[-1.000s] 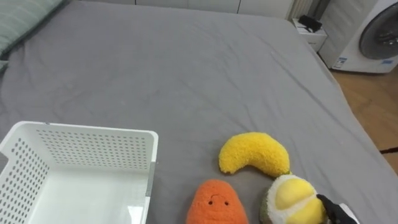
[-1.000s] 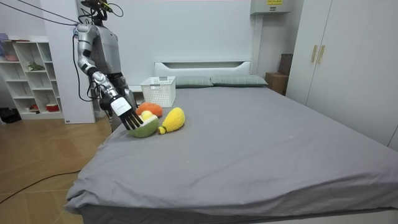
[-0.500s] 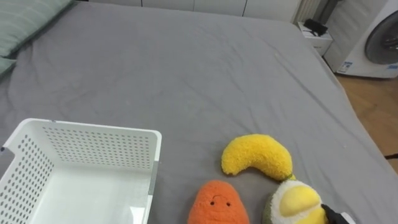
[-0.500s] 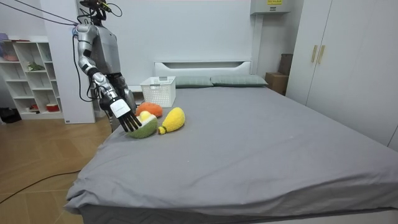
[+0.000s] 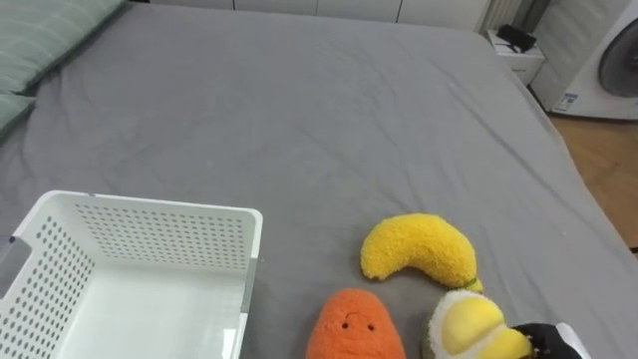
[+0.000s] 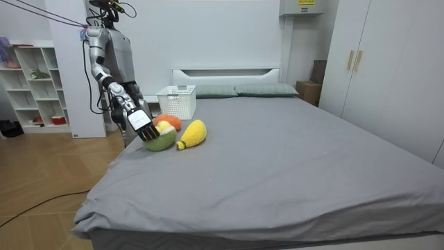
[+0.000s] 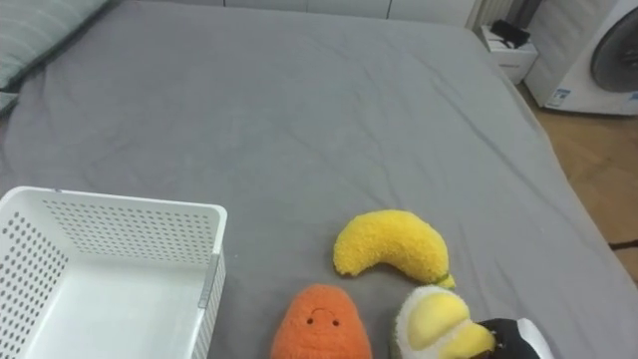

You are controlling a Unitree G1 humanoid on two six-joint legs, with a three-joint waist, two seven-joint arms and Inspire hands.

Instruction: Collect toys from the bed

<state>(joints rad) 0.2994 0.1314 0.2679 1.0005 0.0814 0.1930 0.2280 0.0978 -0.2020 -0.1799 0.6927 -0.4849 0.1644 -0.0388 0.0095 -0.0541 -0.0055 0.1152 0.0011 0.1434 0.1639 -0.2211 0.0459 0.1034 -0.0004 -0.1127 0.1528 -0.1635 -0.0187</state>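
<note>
Nearest, at the lower right edge of the eye views, the one right hand point(image 5: 543, 339) shows as a black and white shape touching a round toy point(image 5: 467, 324). In the room view its dark fingers look straight and close together, laid against that toy rather than curled round it. There the robot stands at the side of the bed point(image 5: 299, 110), at the room view's left, with its arm stretched down to the mattress.

Three toys lie on the bed, all soft and fuzzy. The round toy is a plump ball with a pale yellow top and a green underside. Just to its left is an orange toy point(image 5: 349, 324), egg-shaped, with a tiny stitched face. Just beyond these two lies a yellow banana toy point(image 5: 414, 249), a thick curved crescent of nubbly plush, close to the round toy.

To the left of the orange toy stands one white basket point(image 5: 150, 204), rectangular, of hard plastic, its walls pierced with rows of small holes and its smooth floor holding none of the toys.

Beyond these the grey sheet spreads out flat with faint creases. At the head of the bed are two pillows point(image 6: 262, 89), pale and finely striped, under a white headboard point(image 6: 225, 72). Past the far right corner stand one small white bedside cabinet point(image 5: 518, 50) and one white washing machine point(image 5: 608, 60) with a round door
</note>
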